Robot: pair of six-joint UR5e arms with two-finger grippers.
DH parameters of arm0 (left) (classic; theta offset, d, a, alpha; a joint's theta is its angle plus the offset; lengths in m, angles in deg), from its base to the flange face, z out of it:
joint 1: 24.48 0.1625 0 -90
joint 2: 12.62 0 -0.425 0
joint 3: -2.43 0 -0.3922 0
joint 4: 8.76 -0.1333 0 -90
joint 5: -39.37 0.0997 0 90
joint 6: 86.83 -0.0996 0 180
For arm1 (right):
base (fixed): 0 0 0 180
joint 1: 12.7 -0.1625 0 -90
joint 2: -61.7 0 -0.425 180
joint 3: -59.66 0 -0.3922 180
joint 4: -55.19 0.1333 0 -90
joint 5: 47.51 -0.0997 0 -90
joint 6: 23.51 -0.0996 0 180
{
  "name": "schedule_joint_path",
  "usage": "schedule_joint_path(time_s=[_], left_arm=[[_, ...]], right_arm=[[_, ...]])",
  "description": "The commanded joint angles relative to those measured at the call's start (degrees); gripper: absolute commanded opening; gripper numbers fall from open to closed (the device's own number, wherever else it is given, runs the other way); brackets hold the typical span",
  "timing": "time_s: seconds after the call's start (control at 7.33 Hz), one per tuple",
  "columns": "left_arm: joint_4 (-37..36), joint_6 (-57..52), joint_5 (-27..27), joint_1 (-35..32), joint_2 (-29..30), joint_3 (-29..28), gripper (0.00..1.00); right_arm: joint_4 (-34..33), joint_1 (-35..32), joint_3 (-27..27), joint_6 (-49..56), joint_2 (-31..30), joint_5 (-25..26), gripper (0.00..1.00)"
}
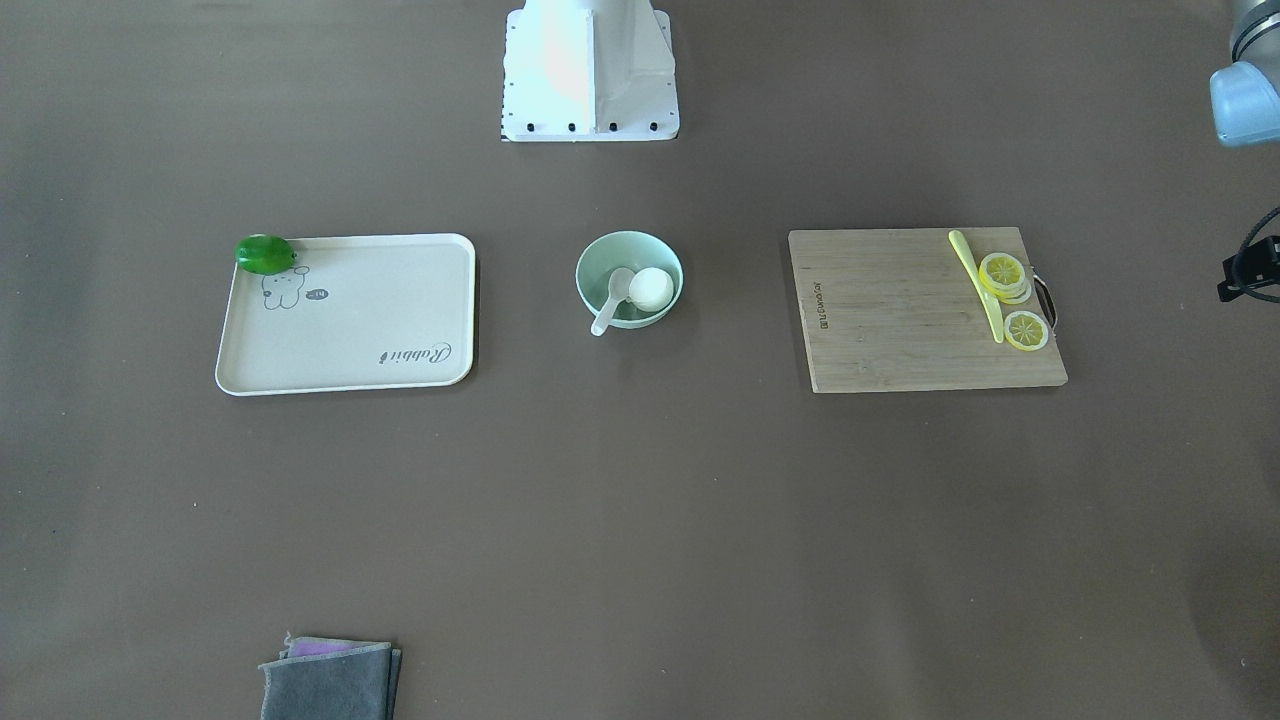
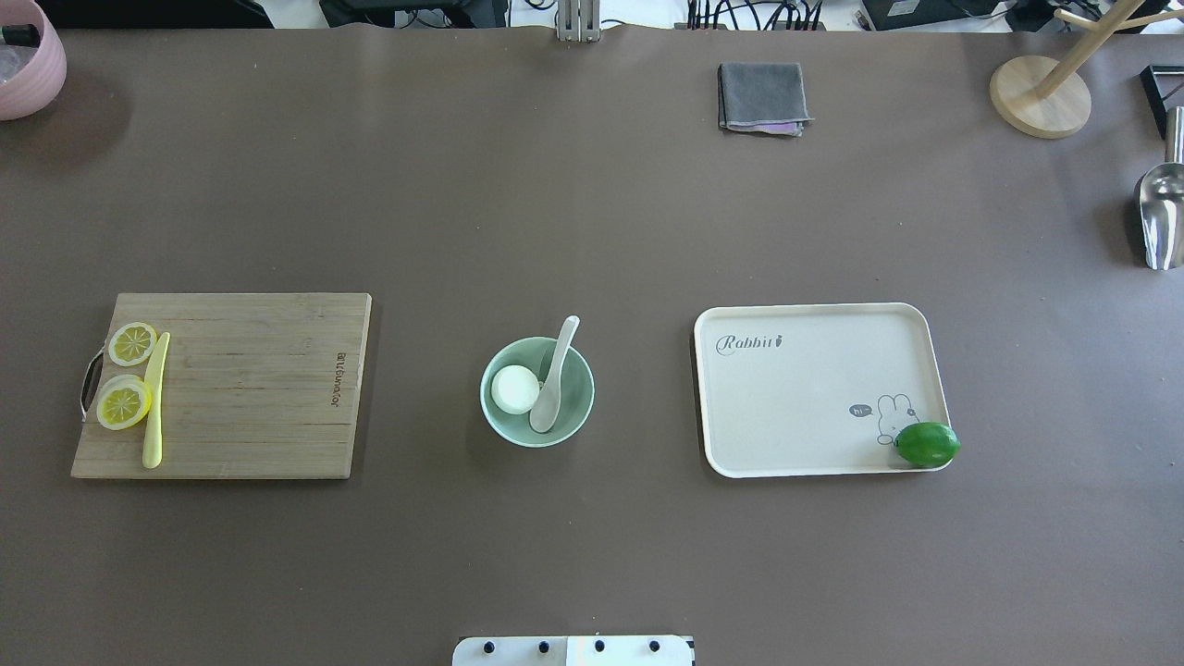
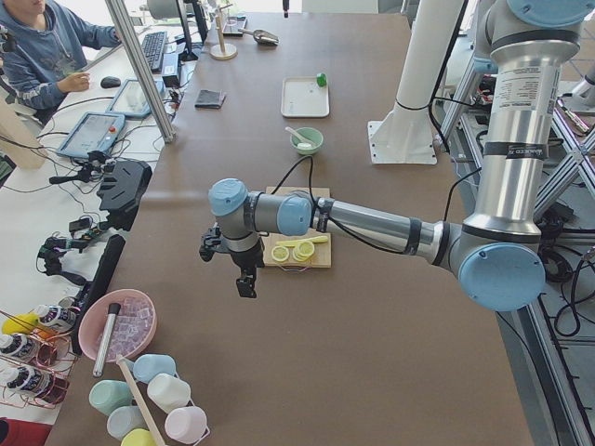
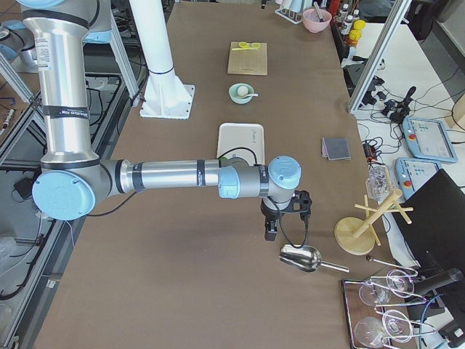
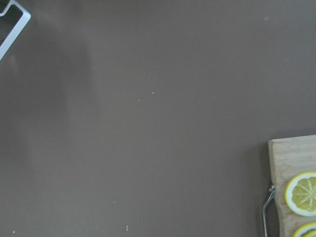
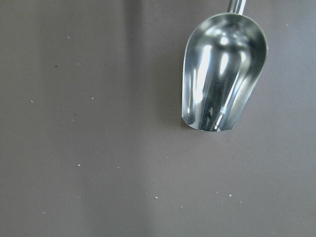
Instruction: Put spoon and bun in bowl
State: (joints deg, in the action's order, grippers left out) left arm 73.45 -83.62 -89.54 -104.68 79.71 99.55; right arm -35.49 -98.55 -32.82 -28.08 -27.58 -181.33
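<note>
In the overhead view, the round pale mint-green bowl [image 2: 579, 409] holds the small white pleated bun [image 2: 514, 388] at its 9 o'clock side. The white ceramic-style spoon [image 2: 551, 388] lies beside it, with the handle over the rim at 1 o'clock. The left gripper [image 3: 245, 282] and right gripper [image 4: 270, 232] hang above opposite ends of the brown table [image 2: 592, 231]; I cannot tell how far open either one is.

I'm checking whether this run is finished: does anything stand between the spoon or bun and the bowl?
Nothing visible does. The bun and the scoop of the spoon already lie inside the bowl, side by side. The spoon's handle leans out over the rim.
</note>
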Motion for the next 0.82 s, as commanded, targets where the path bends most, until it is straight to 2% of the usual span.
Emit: schedule_joint_path(time_s=[0.0, 0.14, 0.41, 0.68], left_arm=[[0.23, 0.21, 0.06, -1.01, -1.45, -0.17, 0.98], [-0.30, 1.52, -0.12, -1.10, -1.45, -0.61, 0.98], [0.48, 2.06, -1.35, -7.22, -1.54, -1.13, 0.98], [0.49, 0.84, -1.26, -7.78, -1.54, -0.62, 0.98]], right_arm=[[-0.81, -2.22, 0.10, 8.16, -3.18, 1.98, 1.00], [-0.72, -2.22, 0.02, 8.17, -3.10, 2.07, 1.00], [-0.81, -2.22, 0.02, 8.09, -2.57, 1.90, 1.00], [-0.81, -2.22, 0.46, 8.00, -2.13, 1.89, 1.00]])
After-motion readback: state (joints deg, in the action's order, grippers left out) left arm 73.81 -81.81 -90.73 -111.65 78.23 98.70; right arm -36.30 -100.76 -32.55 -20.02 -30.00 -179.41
